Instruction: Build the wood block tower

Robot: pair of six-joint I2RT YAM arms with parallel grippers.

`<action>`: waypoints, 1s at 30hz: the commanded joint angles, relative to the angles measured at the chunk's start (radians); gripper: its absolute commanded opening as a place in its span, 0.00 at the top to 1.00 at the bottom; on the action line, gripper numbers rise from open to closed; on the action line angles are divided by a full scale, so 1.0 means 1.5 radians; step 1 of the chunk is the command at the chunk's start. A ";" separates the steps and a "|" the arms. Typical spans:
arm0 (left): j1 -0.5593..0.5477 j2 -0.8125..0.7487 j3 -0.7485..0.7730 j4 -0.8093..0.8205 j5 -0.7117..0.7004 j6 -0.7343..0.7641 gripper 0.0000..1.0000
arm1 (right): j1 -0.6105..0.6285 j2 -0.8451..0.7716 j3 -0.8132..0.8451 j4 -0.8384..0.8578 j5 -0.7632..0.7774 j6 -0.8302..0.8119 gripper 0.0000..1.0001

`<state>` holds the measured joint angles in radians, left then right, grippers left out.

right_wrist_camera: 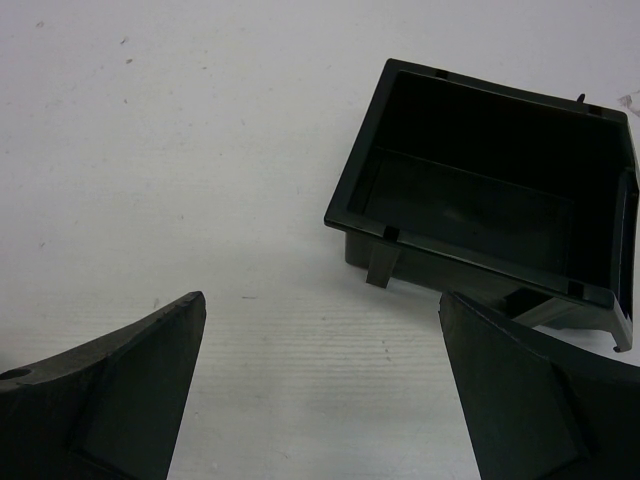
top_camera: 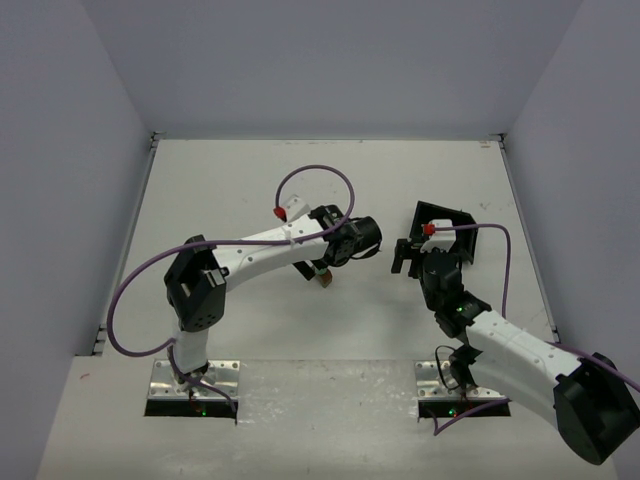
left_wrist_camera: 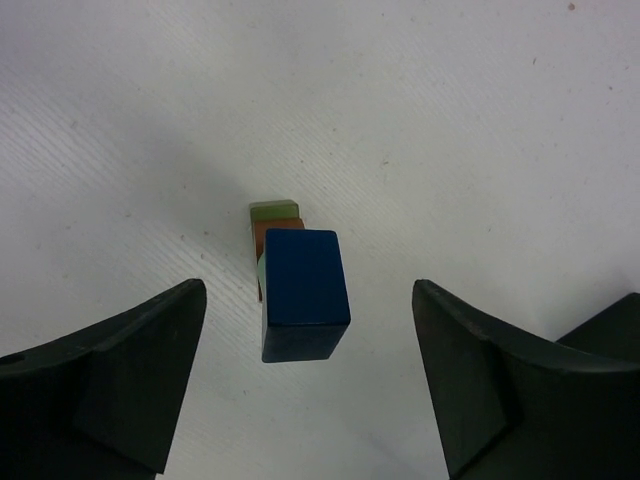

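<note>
Your left gripper [left_wrist_camera: 309,288] – jaws spread wide, touching nothing. Wood block tower [left_wrist_camera: 296,270] stands between them on table [left_wrist_camera: 450,120], blue block [left_wrist_camera: 304,300] topmost, olive block [left_wrist_camera: 274,210] lower. Stack looks near complete – no loose blocks visible. Right gripper [right_wrist_camera: 322,296] spread too, empty, near black tray [right_wrist_camera: 470,255].

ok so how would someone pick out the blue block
On the white table, look under the open left gripper, where a narrow wood block tower stands. The blue block is its top piece, the only dark blue one, above olive, orange-brown and mint ones.
</note>
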<state>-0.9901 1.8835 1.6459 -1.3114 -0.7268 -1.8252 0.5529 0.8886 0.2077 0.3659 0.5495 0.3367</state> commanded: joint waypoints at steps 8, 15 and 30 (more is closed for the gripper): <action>-0.008 -0.032 0.062 0.001 -0.024 0.112 0.00 | 0.001 -0.008 0.005 0.034 0.002 0.003 0.01; -0.023 -0.079 0.094 0.097 -0.053 0.386 0.00 | 0.001 -0.001 0.011 0.028 -0.017 0.006 0.01; 0.222 -0.378 -0.247 0.630 0.264 0.827 0.00 | -0.008 0.070 0.054 -0.018 -0.025 0.033 0.01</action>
<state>-0.8828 1.3288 1.3598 -0.5522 -0.4886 -0.7248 0.5524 0.9526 0.2232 0.3474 0.5126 0.3467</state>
